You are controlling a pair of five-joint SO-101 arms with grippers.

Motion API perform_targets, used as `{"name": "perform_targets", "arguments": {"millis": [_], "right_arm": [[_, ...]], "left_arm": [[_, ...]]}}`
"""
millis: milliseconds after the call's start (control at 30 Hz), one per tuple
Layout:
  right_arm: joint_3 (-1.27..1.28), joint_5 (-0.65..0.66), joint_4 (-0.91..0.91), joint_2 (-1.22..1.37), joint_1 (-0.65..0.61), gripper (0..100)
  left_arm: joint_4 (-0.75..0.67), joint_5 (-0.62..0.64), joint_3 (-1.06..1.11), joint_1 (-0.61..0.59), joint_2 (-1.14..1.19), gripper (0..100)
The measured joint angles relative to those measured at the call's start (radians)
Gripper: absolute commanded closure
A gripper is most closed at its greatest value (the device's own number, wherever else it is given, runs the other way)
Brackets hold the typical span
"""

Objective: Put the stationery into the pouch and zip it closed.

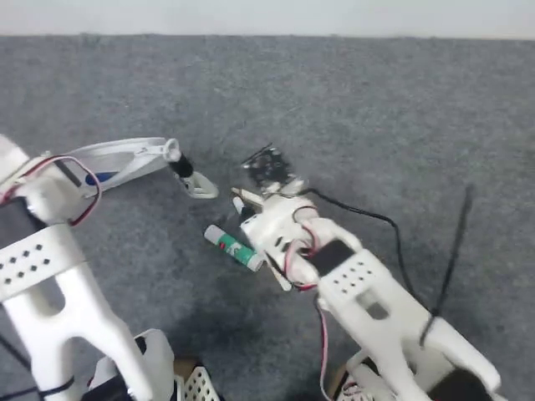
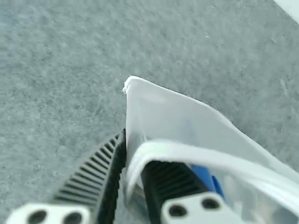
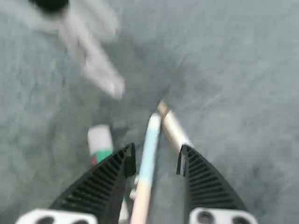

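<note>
The left pincer (image 2: 133,157) is clamped tight on the rim of the pouch (image 2: 177,121). It holds the clear bag off the table with the bag's body stretching away past the pincer tips. A blue item (image 2: 203,175) shows through the plastic close behind one jaw, so at least one piece seems to be packed already. Whether the mouth is open wide enough for more, I cannot tell. The rest of the work looks undone. The right pincer (image 3: 156,150) stands half open and low over the table, its jaws on either side of a pale blue pen (image 3: 151,133) without touching it. A silvery pen (image 3: 174,129) lies just beside the blue one, under the inner edge of one jaw. A glue stick (image 3: 99,141) with a green band lies just outside the other jaw. By my reckoning these three have yet to go in, and the zip comes after that. Everything rests on a grey carpet (image 1: 376,109), nubbly and matt. A black cable (image 1: 378,219) trails across it from the right arm. At the far edge runs a strip of pale wall (image 1: 267,17).
</note>
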Motion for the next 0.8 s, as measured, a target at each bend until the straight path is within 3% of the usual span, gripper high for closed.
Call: {"name": "perform_targets", "arguments": {"millis": [333,800], "right_arm": [[-0.087,-0.003,0.000,0.212,-0.140,86.4],[-0.275,-0.003,0.000,0.566,-0.183,86.8]], "left_arm": [[-0.011,0.005,0.000,-0.006,0.000,99],[-0.011,0.006,0.000,-0.006,0.000,99]]}}
